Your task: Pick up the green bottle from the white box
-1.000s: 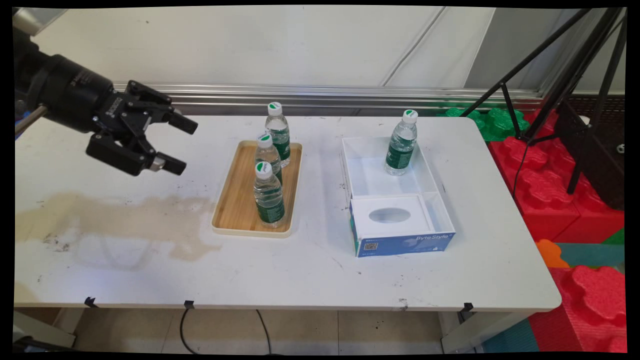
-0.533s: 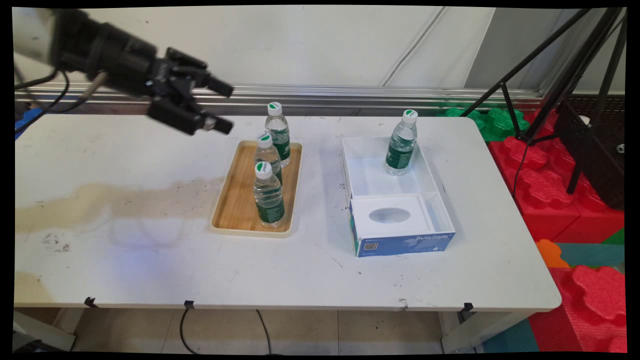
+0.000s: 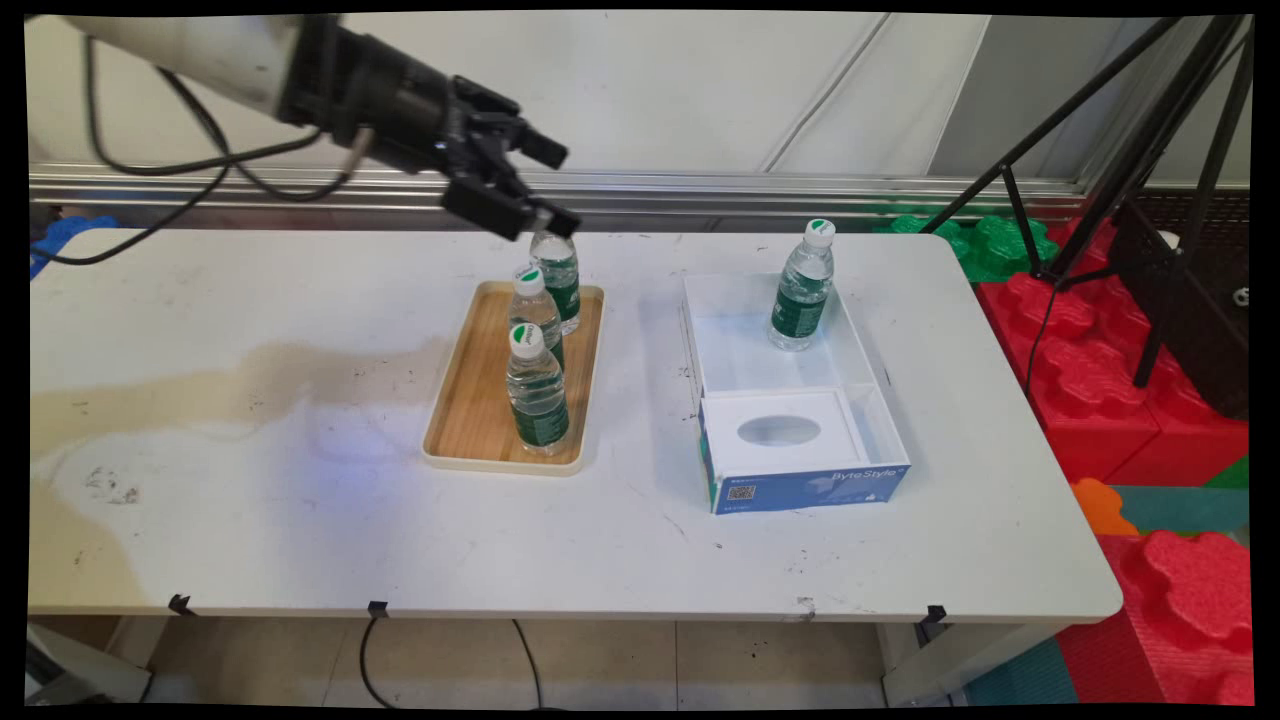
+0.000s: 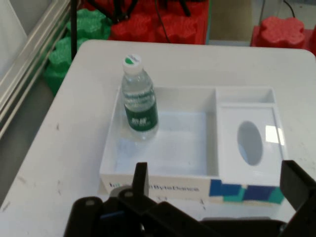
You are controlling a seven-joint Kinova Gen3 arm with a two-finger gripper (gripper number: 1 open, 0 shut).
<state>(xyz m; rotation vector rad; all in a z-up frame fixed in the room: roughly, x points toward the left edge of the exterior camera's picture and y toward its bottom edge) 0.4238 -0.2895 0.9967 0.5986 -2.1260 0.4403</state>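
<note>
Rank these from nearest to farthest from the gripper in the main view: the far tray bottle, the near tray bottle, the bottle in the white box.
From the gripper:
1. Far tray bottle, just under the fingers.
2. Near tray bottle, tray's front end.
3. Bottle in the white box, off to the right.

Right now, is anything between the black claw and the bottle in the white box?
Nothing visible: the gripper hangs above the far bottle on the tray; open air reaches the boxed bottle.

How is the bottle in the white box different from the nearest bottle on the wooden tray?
The bottle in the white box stands alone; the nearest bottle on the tray has two more bottles in a row behind it. The box has tall white walls; the wooden tray has a low rim. Both bottles are upright, capped in white and green, with green labels.
</note>
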